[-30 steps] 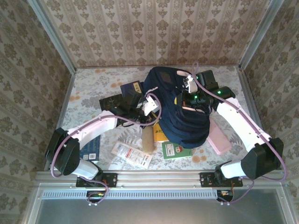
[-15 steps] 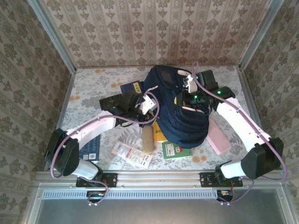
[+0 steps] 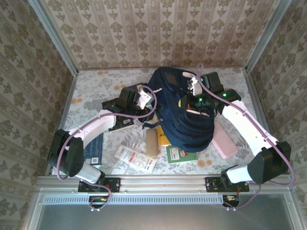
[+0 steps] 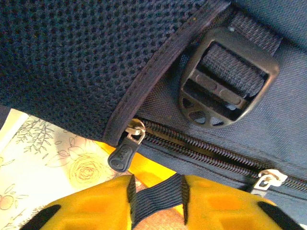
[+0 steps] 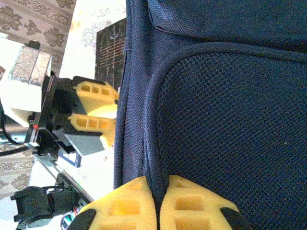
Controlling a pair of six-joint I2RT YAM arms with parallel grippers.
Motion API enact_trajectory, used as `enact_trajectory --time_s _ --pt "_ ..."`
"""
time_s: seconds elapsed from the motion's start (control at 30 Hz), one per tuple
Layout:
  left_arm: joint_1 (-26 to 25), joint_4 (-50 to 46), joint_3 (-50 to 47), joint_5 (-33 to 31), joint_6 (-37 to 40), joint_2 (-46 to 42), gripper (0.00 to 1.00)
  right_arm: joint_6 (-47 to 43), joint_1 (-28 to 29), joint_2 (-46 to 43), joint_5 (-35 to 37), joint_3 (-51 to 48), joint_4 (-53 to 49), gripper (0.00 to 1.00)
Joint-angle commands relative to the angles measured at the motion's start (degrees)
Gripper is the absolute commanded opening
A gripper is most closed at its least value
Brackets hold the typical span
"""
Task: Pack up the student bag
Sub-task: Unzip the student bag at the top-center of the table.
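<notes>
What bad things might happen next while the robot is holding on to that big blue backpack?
The right gripper pinches just a thin seam of the student bag; the fabric might slip out and the bag sag.
A dark strap lies between the left gripper's parted fingers; pulling away might snag it and drag the bag.
The yellow book and green book lie partly under the bag, so a tug could shove them around.

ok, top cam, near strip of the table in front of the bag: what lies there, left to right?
dark blue book → white printed packet → tan roll → green book → pink case
</notes>
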Motion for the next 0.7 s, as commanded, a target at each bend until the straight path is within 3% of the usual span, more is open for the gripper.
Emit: enact_trajectory --time_s 0.0,0.23,0.67 --pt "0.07 0.94 -0.90 3.44 -2.68 -2.46 0.49 -1.47 0.40 -2.05 -2.45 2.72 2.12 0.00" --pt "-0.50 1.56 -3.42 11.32 -6.85 -4.52 0.62 -0.79 0.35 -2.09 -4.92 3.92 1.76 0.00" --pt "-2.25 -2.61 -3.33 18.40 0.23 0.13 0.60 -0.58 0.15 -1.57 -5.80 4.84 1.44 0.00"
